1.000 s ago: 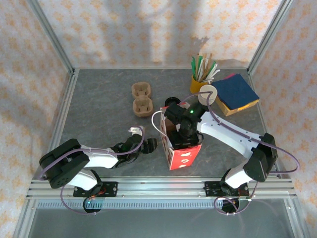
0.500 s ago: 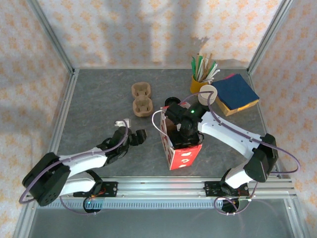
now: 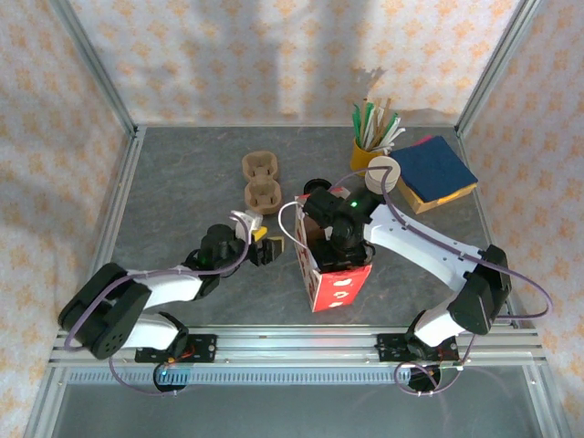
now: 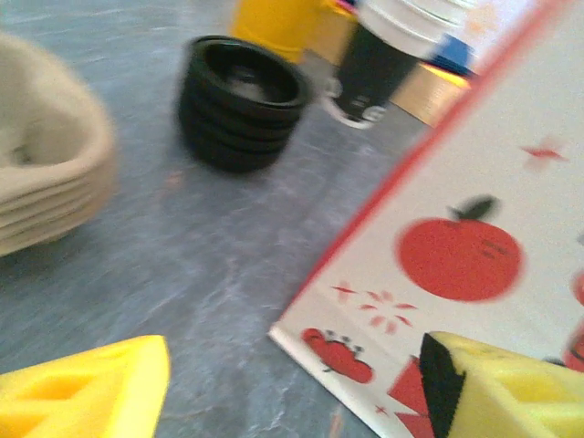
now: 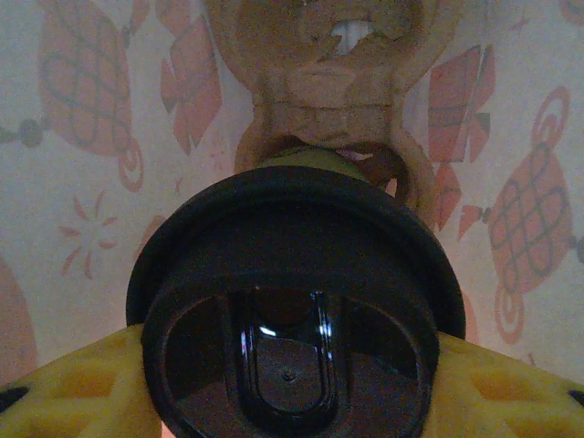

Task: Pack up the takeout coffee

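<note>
My left arm lies low, stretched forward and inward, and my left gripper (image 3: 264,248) has its jaws wide apart with nothing between them. My right arm arches in from the right with the wrist bent downward. My right gripper (image 5: 287,392) pinches the takeout coffee (image 5: 287,274) between its fingers.

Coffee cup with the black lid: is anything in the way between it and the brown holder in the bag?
Nothing visible is. The right gripper holds the coffee cup inside the printed bag, and the brown pulp carrier lies right beyond it, uncovered.
</note>
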Controlling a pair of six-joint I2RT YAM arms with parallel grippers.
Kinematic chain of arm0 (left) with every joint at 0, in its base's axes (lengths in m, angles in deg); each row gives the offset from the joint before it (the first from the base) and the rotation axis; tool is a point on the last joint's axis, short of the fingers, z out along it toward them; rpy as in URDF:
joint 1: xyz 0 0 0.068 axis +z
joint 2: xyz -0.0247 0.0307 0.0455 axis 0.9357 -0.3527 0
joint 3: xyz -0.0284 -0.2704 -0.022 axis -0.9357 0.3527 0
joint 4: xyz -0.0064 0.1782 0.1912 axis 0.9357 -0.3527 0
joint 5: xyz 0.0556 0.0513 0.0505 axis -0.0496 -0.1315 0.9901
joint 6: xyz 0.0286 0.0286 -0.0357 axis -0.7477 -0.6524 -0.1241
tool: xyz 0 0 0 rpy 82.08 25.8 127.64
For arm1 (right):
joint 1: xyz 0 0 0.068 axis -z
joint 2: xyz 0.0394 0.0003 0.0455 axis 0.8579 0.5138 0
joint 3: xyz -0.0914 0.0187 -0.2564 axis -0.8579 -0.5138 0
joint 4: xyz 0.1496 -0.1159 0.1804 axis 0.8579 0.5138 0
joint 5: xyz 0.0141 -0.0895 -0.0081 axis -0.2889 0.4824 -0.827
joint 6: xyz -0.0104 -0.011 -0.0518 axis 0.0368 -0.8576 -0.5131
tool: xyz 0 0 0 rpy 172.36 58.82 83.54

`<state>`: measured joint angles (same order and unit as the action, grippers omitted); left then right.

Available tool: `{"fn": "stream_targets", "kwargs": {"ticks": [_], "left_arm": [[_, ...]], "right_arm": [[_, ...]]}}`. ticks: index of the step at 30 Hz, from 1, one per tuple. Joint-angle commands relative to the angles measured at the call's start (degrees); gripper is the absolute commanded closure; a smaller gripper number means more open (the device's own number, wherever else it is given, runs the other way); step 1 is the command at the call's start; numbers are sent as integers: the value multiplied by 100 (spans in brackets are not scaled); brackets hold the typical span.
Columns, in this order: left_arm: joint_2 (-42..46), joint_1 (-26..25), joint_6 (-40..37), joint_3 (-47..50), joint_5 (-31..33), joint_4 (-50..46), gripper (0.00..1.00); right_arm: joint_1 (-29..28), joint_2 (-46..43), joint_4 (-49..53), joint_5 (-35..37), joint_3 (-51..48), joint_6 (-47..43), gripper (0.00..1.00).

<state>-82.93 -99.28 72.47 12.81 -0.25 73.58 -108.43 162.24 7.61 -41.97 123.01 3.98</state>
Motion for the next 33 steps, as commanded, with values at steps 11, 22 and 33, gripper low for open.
{"fn": "stream_targets", "kwargs": {"ticks": [11, 22, 33], "left_arm": [[-961, 145, -2350, -1445, -1859, 160, 35], [-1249, 344, -3619, -2366, -3016, -1463, 46], [-1448, 355, -3981, -2839, -3438, -1874, 62]], "right_arm": [[39, 67, 134, 183, 146, -100, 45], [44, 27, 133, 175, 173, -103, 45], [56, 10, 132, 148, 211, -118, 45]]}}
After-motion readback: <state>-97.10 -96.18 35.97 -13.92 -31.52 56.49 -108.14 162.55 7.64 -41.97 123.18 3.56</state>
